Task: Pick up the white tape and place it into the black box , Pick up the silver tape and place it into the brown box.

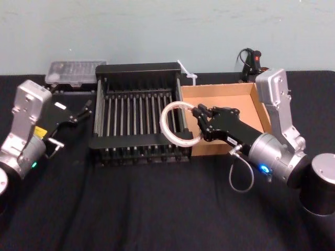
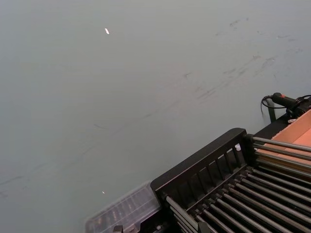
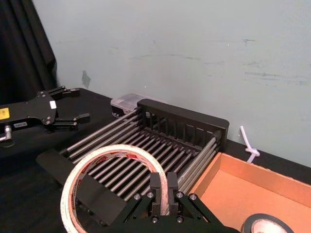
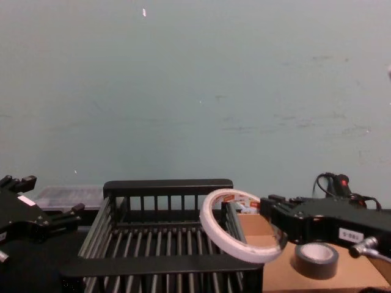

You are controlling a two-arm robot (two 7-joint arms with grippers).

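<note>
Above the crate's right rim, the white tape [image 1: 179,124] hangs tilted, pinched at its near-right edge by the right gripper [image 1: 201,123], whose fingers are closed on the thin band. In the right wrist view the ring [image 3: 108,180] juts out ahead of the gripper [image 3: 162,195] over the crate's bars, its red-printed core plain to see. The black box [image 1: 137,69] lies just beside and under it, its barred floor bare. The silver tape [image 4: 315,259] already lies in the brown box [image 1: 220,90], so only this drop seems left.

To do it well, I judge the gripper should carry the ring a little farther toward the crate's middle, so the whole loop clears the right rim, then lower it before letting go. A ring this thin could catch on the rim or roll on the bars; laying it flatter first would help. The tilt means the lower edge meets the bars first, so release should be gentle.

Off to the crate's left, the left gripper [image 1: 78,114] hovers idle, its fingers apart and empty.
</note>
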